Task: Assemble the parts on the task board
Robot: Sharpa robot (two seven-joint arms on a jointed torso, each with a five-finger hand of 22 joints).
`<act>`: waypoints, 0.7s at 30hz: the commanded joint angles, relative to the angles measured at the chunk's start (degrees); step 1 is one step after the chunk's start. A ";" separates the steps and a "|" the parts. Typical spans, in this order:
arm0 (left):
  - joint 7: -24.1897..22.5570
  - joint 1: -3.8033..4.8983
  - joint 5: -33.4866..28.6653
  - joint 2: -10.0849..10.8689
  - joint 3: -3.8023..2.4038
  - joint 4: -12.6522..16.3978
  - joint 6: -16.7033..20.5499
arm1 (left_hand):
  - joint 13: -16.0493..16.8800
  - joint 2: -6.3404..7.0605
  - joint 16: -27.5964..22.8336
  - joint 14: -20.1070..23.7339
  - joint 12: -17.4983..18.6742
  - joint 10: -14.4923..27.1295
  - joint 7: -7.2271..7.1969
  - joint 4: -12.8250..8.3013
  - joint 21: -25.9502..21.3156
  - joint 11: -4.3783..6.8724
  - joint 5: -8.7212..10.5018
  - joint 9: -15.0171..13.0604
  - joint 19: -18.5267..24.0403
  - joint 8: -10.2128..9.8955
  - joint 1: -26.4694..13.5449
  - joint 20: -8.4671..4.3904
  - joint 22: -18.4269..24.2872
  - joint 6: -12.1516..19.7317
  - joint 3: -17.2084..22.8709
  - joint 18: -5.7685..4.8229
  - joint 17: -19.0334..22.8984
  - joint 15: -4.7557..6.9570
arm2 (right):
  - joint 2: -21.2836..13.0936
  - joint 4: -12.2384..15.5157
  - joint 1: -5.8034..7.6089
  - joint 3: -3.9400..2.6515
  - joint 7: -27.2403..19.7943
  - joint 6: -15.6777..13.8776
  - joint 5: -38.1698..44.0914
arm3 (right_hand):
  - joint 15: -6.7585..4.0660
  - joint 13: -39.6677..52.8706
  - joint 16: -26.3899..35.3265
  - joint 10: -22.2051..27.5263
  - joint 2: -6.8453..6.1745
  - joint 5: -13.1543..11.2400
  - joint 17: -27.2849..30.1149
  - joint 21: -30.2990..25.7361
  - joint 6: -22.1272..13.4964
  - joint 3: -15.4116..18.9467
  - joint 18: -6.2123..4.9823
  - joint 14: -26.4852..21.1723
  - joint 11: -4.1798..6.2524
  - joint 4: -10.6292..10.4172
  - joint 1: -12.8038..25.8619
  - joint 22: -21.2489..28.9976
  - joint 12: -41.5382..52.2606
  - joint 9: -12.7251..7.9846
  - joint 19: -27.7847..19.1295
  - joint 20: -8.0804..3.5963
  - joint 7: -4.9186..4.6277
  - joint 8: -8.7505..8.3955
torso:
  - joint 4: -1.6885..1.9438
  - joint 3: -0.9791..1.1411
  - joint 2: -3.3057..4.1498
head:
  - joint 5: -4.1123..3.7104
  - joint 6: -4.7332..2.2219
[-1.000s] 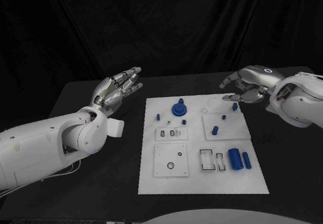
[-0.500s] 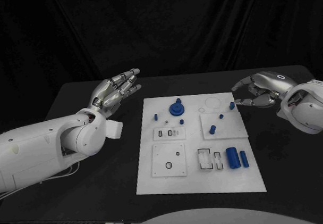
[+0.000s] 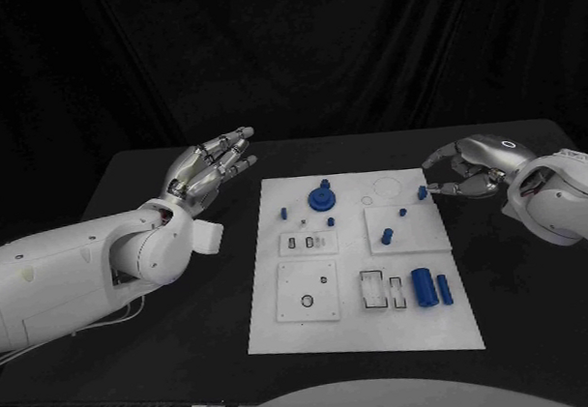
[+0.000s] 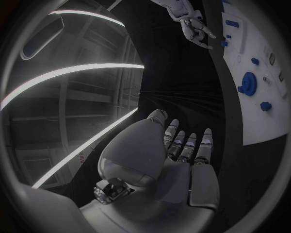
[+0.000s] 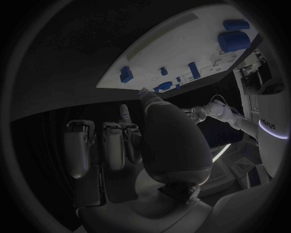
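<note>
Here the left hand (image 3: pixel 211 165) is raised beside the far left corner of the task board (image 3: pixel 292 320), its fingers stretched out and holding nothing. The right hand (image 3: pixel 470 167) hovers just off the board's far right corner, fingers curled inward, empty. On the white board lie blue parts: a round gear-like piece (image 3: pixel 323 199) and two cylinders (image 3: pixel 432 287).
</note>
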State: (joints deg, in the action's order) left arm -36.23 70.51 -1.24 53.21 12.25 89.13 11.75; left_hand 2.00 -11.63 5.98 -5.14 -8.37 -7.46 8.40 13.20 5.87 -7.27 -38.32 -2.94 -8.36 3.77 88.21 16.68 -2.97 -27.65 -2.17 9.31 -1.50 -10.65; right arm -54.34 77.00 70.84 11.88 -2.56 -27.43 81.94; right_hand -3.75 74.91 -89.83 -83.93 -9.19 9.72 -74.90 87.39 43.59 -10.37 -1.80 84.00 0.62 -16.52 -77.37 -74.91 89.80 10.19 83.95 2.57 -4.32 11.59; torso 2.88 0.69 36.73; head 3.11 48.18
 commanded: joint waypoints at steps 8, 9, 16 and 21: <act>-0.73 -0.10 0.03 0.08 -0.06 0.16 -0.72 | 0.06 0.03 0.24 -0.01 -0.37 -0.10 0.20 -0.04 0.30 -0.32 -0.31 -0.03 -0.29 0.34 0.47 0.08 -0.09 -0.01 0.27 -0.09 -0.09 -0.30 | 1.55 -2.01 -0.98 -0.02 2.68 2.43 0.01 | -0.40 15.09 -0.17 -6.07 -0.32 0.48 -15.10 -0.45 -0.66 -0.08 0.84 6.00 0.21 -0.08 -0.28 -13.58 0.20 0.07 3.91 -0.28 -0.06 0.53 | 0.03 -0.02 0.05 | 0.16 0.23; -0.72 -0.10 0.03 0.10 -0.06 0.16 -0.72 | 0.06 0.03 0.24 -0.01 -0.37 -0.10 0.20 -0.04 0.30 -0.32 -0.31 -0.03 -0.29 0.34 0.47 0.08 -0.09 -0.01 0.27 -0.09 -0.09 -0.30 | 1.69 -2.20 -1.05 -0.02 2.73 2.55 0.01 | -0.40 15.09 -0.17 -6.07 -0.32 0.48 -15.10 -0.45 -0.66 -0.08 0.84 6.00 0.21 -0.08 -0.28 -13.58 0.20 0.07 3.91 -0.28 -0.06 0.53 | 0.05 -0.01 0.07 | 0.15 0.21; -0.70 -0.11 0.03 0.18 -0.06 0.21 -0.74 | 0.06 0.03 0.24 -0.01 -0.37 -0.10 0.20 -0.04 0.30 -0.32 -0.31 -0.03 -0.29 0.34 0.47 0.08 -0.09 -0.01 0.27 -0.09 -0.09 -0.30 | 2.34 -2.95 -1.40 -0.03 2.93 3.22 0.06 | -0.22 15.09 -0.17 -6.07 -0.32 0.41 -15.10 -0.57 -0.28 -0.08 0.81 6.00 -0.01 -0.11 -0.43 -13.54 0.20 0.41 3.83 -0.17 -0.34 1.52 | 0.04 0.00 0.08 | 0.27 0.25; -0.69 -0.11 0.03 0.26 -0.06 0.27 -0.73 | 0.06 0.03 0.24 -0.01 -0.37 -0.10 0.20 -0.04 0.30 -0.32 -0.31 -0.03 -0.29 0.34 0.47 0.08 -0.09 -0.01 0.27 -0.09 -0.09 -0.30 | 2.75 -3.36 -1.59 -0.03 3.06 3.48 0.08 | -0.11 15.09 -0.17 -6.07 -0.32 0.37 -15.10 -0.57 0.10 -0.06 0.81 6.00 -0.13 -0.11 -0.53 -13.56 0.20 0.76 3.84 -0.06 -0.45 2.46 | 0.05 0.00 0.10 | 0.28 0.20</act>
State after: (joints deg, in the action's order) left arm -36.22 70.46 -1.24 53.47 12.26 89.24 11.61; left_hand 1.99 -11.63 5.98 -5.13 -8.37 -7.47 8.40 13.20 5.87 -7.27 -38.32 -2.94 -8.36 3.77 88.21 16.68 -2.97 -27.65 -2.18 9.32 -1.50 -10.65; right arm -51.65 73.79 69.43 11.88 -0.89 -24.87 81.90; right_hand -3.75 74.90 -89.83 -83.93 -9.41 9.95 -74.90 87.14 43.40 -10.37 -1.80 84.00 0.62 -16.52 -77.58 -74.91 89.80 10.91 83.95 2.57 -4.54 13.86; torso 2.92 0.68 36.82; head 3.38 48.41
